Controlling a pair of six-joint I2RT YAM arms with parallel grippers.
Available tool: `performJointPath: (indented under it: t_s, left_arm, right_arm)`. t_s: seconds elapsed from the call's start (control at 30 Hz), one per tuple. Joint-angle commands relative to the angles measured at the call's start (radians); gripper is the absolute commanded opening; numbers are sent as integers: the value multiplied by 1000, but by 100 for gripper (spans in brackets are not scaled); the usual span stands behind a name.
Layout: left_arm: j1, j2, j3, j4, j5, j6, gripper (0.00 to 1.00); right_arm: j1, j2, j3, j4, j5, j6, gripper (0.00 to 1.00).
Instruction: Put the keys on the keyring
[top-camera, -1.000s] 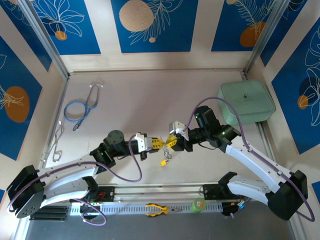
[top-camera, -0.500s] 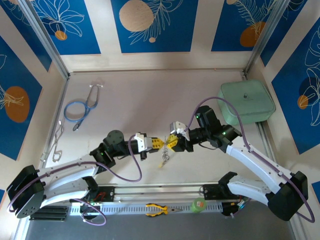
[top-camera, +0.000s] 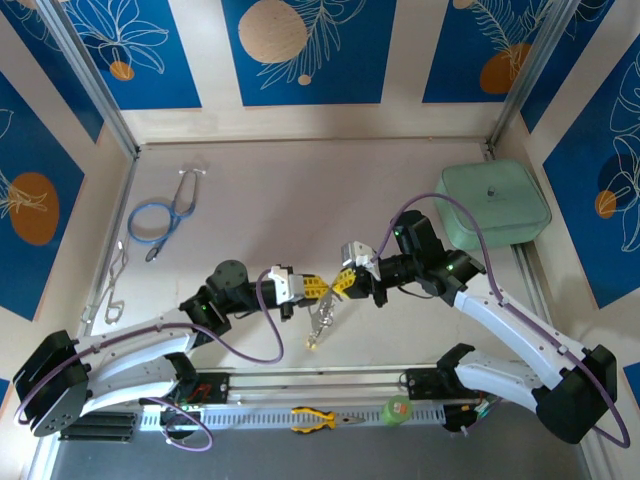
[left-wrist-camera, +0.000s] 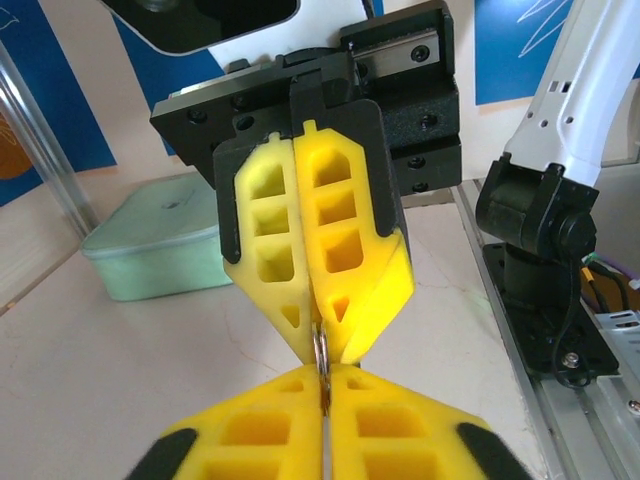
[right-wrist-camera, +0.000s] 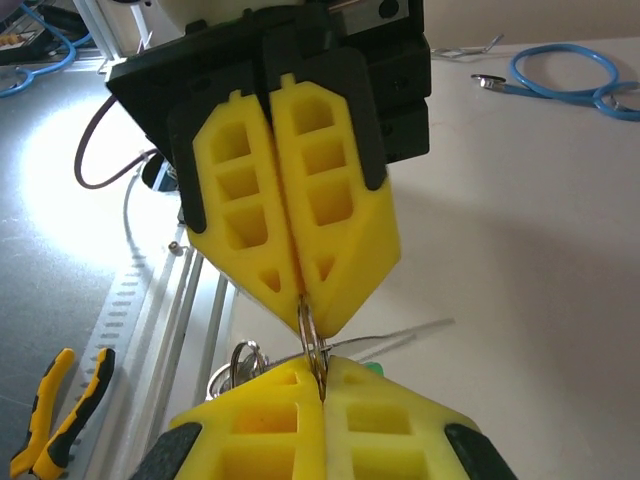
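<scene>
Nearest you, on the rail at the table's near edge, lie the yellow-handled pliers (top-camera: 313, 419) and the green tape roll (top-camera: 398, 409), between the 2 arm bases.

Just beyond, mid-table, the left gripper (top-camera: 320, 289) and right gripper (top-camera: 340, 284) meet tip to tip. Both are clenched, each pinching the same thin silver ring of the keyring (left-wrist-camera: 321, 352) from opposite sides. The wrist views show the yellow fingers (right-wrist-camera: 295, 220) pressed flat together w/ the ring edge-on between the tips. The rest of the keyring hangs below the tips. In the right wrist view, a sliver of the green-headed key (right-wrist-camera: 372, 368) peeks out beside a cluster of rings (the yellow key can't be picked out).

Room to move: the table (top-camera: 300, 190) is bare beige past the grippers, all the way to the back wall. The L edge holds the wire clips (top-camera: 113, 285), w/ the blue stethoscope (top-camera: 160, 215) farther back. The far R corner holds a pale green lidded box (top-camera: 493, 205), close to the right arm's elbow.

Walls are blue panels w/ white leaf prints and orange discs, w/ aluminium posts in the corners.
</scene>
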Motion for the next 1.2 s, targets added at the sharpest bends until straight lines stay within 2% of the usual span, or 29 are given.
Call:
performJointPath:
  t_s: [0.0,0.07,0.17,0.27,0.43,0.67,0.9,1.0,1.07,1.17]
  left_arm:
    - [-1,-28,16,-91,-69,42,36]
    - [-1,-38,49,-222,-124,98,37]
    - [-1,-46,91,-349,-145,165,35]
    - [-1,-42,112,-393,-153,188,35]
    - [-1,-28,122,-383,-122,187,33]
    - [-1,-10,122,-355,-103,180,28]
    - [-1,-10,119,-345,-99,179,13]
    - [-1,-22,114,-342,-97,182,1]
    - [-1,-32,105,-330,-97,181,0]
    - [-1,-46,72,-264,-94,157,0]
  right_arm:
    - [2,10,28,-38,-3,-21,0]
    - [8,22,56,-108,60,-72,0]
    - [34,58,111,-210,187,-139,0]
    - [81,99,157,-275,297,-186,0]
    - [144,151,219,-314,392,-203,0]
    - [205,177,256,-299,414,-199,0]
    - [233,185,247,-246,389,-160,0]
    - [234,174,232,-233,401,-147,0]
    - [217,145,204,-199,401,-123,8]
    - [142,71,135,-125,301,-66,27]
